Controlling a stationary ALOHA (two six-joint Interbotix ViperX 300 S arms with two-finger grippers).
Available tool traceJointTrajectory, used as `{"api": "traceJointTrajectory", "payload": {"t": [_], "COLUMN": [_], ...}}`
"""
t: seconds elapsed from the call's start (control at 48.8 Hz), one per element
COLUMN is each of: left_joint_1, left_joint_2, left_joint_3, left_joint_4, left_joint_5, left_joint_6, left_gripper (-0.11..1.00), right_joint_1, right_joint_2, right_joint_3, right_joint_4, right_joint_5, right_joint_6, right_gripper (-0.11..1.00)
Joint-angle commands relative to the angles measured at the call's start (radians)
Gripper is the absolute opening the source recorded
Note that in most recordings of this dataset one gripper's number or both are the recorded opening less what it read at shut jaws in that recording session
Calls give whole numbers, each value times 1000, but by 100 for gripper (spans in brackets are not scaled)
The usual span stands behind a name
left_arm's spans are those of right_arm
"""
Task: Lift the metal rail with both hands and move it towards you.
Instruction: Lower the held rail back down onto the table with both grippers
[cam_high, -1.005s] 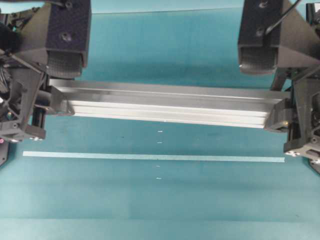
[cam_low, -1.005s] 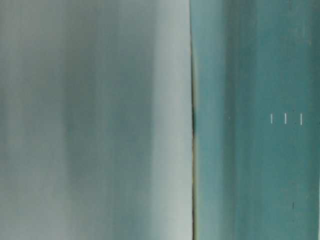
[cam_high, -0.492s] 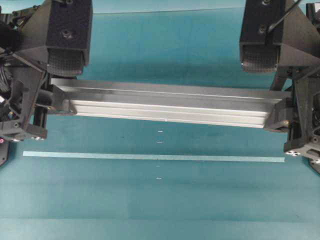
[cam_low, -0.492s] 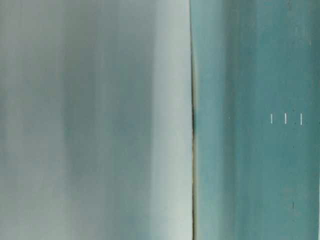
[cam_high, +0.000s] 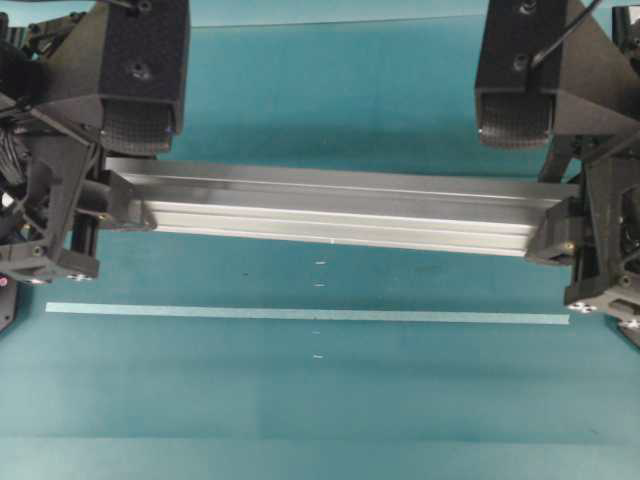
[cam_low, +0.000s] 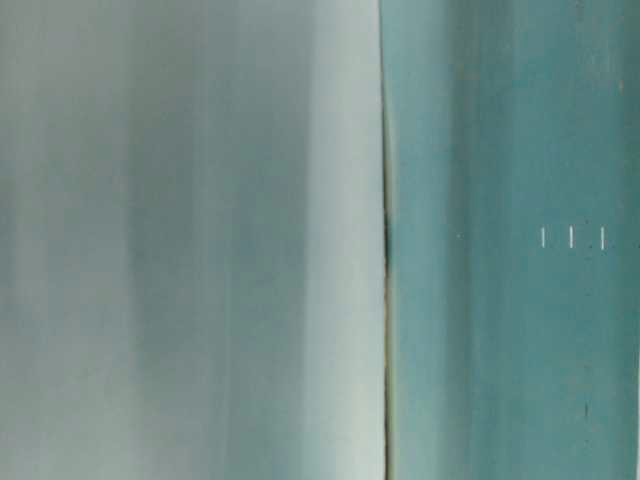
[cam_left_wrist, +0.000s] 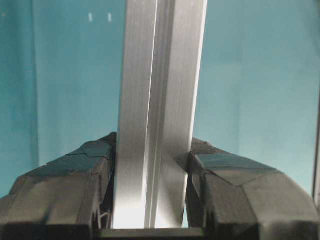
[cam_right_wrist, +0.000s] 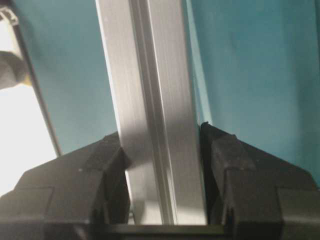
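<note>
The metal rail is a long silver grooved bar that runs left to right across the overhead view, held above the teal table. My left gripper is shut on its left end. My right gripper is shut on its right end. In the left wrist view the rail runs away between the black jaws of the left gripper, which press on both its sides. In the right wrist view the rail sits the same way in the right gripper.
A thin pale tape strip lies on the table in front of the rail, with small white marks near its middle. The black arm bodies hang over the back corners. The table-level view is blurred: a pale grey surface fills its left half.
The rail's left end and the left gripper have shifted very slightly to the right. Both grips are the same.
</note>
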Motion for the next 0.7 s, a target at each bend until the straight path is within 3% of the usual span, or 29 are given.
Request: {"api": "traceJointTrajectory", "payload": {"t": [0.0,0.308,0.451,0.677], "left_joint_1": [3,11,23,32], "left_joint_2": [3,0,-14,-2], "left_joint_3": [-11,190,327,552], "left_joint_4": [3,3,3,3], "left_joint_5": [-21,-95,-232,-357], "left_joint_6": [-52,-69,-81,-121], "left_gripper": [29,29,29,29], "right_joint_1": [-11,-29,-40,-74], "right_joint_2": [9,-20,-34,-40], "right_joint_3": [28,324,472,650], "right_joint_4": [-8,-9,-11,-12], "right_joint_5": [-31,-123,-262,-469], "right_joint_6": [38,-11,-78,-117], "right_gripper": [40,40,40,40]}}
